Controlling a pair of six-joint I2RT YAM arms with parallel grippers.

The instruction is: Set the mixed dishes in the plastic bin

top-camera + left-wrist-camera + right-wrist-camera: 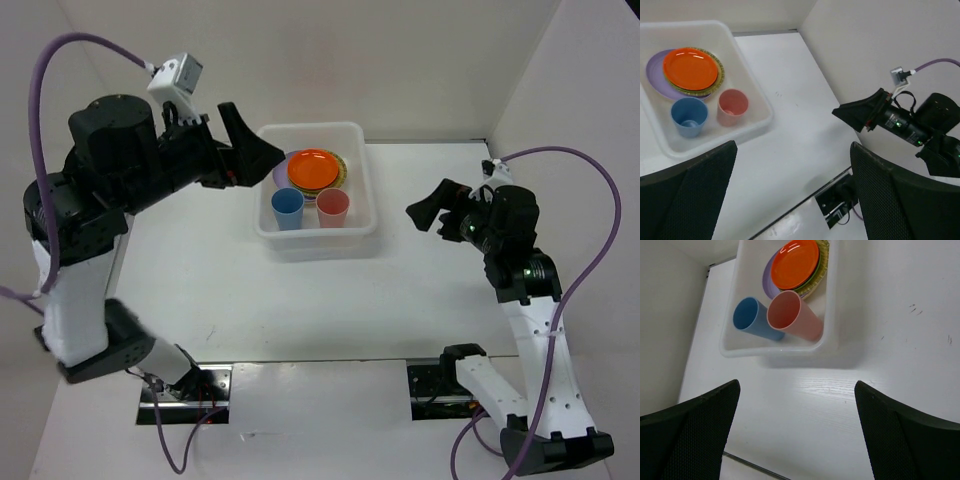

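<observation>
**Both grippers empty, the bin filled.** The plastic bin (366,190) is sitting at the far middle of the tabletop (300,310) and is holding every dish in view.

- **Plates:** They are lying stacked in the bin's far half, with the orange plate (313,170) topmost. A lilac plate (655,75) is showing beneath on one side, and the rims of other plates (719,79) are peeking out opposite. Stacking is probably saving floor space for the cups.
- **Cups:** The blue cup (288,207) and the pink-red cup (333,206) are standing upright, side by side, in the near half.
- **Left end effector** (792,150): It is moving just beside the bin's left rim, fingers spread and gripping nothing.
- **Right end effector** (796,385): It is hanging well apart on the right, likewise spread and empty.

No dish is showing outside the bin, so the task is looking complete.
</observation>
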